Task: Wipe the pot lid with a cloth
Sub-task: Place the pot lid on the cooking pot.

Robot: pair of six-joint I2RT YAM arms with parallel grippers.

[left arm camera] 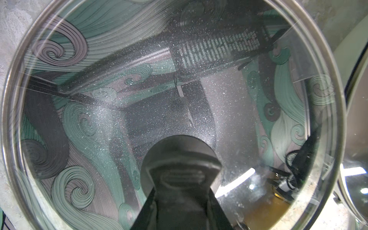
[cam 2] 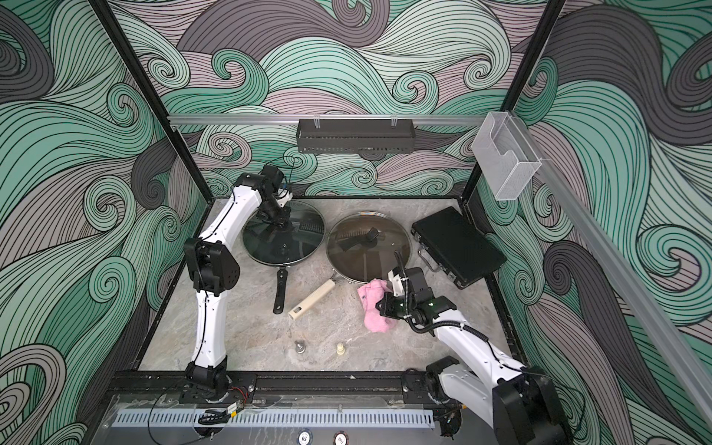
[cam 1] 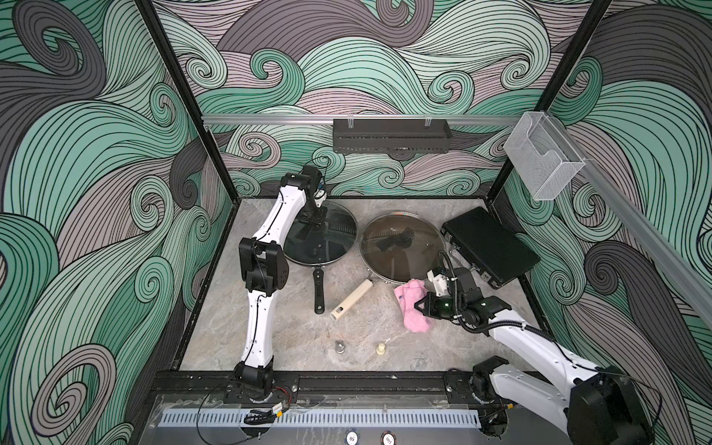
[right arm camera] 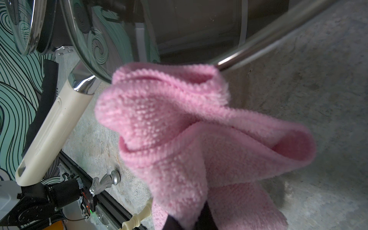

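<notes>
A glass pot lid (cam 1: 335,240) (cam 2: 298,242) lies over a black pan at the back left. My left gripper (cam 1: 314,220) (cam 2: 278,221) (left arm camera: 182,209) is shut on its black knob (left arm camera: 179,159), and the dusty glass (left arm camera: 139,89) fills the left wrist view. A second glass lid (cam 1: 400,258) (cam 2: 362,260) (right arm camera: 95,39) covers the pan with the cream handle (cam 1: 352,298) (right arm camera: 51,129). The pink cloth (cam 1: 418,325) (cam 2: 375,323) (right arm camera: 189,129) hangs bunched just in front of that second lid's rim, with my right gripper (cam 1: 419,304) (cam 2: 379,306) (right arm camera: 189,221) shut on it.
A black case (cam 1: 489,246) lies at the back right, close to the right arm. A silver knob (cam 1: 339,346) and a cream knob (cam 1: 380,348) stand near the front edge. The black pan's handle (cam 1: 318,289) points forward. A black rack (cam 1: 391,135) hangs on the back wall.
</notes>
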